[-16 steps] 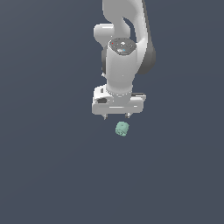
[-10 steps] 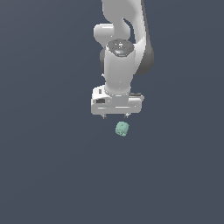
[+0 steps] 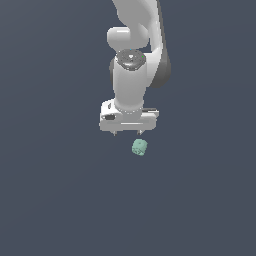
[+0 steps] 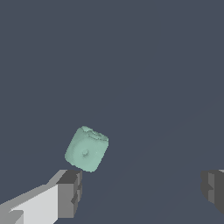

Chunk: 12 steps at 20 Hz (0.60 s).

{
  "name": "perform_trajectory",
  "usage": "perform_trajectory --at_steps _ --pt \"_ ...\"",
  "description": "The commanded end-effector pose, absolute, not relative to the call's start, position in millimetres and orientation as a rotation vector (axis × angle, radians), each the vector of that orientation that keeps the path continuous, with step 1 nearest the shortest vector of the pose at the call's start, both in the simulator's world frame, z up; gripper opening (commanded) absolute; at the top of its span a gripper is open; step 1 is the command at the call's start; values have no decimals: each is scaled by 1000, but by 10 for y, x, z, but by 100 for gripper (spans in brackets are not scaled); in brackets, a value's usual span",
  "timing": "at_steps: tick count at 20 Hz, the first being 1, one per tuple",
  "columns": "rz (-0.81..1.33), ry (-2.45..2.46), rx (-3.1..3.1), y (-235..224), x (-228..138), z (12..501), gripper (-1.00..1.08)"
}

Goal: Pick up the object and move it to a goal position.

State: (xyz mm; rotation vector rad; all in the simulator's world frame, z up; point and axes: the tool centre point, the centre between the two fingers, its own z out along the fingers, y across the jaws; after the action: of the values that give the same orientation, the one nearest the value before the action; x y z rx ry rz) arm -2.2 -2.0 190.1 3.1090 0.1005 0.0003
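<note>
**Exterior view: gripper wide, block free on the floor**

Exterior view: white arm point(image 3: 131, 75) reaching down from the top edge, gripper point(image 3: 127, 133) pointing straight down at a plain dark grey-blue floor point(image 3: 50, 200). Two short dark fingertips point(image 3: 139, 133) poking out under the broad white hand, spread wide, nothing between them. Pale mint-green block point(image 3: 139, 147) lying just below the fingertip on the exterior view's right, much narrower than the hand, tilted on a corner, not gripped.

Wrist view: same block point(image 4: 86, 148), lumpy and rounded, small dimple on the face turned to the camera. Sits just beside one grey finger pad point(image 4: 70, 193), outside the gap and well apart from the other pad point(image 4: 214, 189). Cannot tell whether pad and block touch.
</note>
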Motion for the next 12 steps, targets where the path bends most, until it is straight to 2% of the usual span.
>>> perform_trajectory --at_steps 1,12 --pt "0 91 3110 -9 -26 1883 100" --pt "2 -93 3121 162 -73 1617 100"
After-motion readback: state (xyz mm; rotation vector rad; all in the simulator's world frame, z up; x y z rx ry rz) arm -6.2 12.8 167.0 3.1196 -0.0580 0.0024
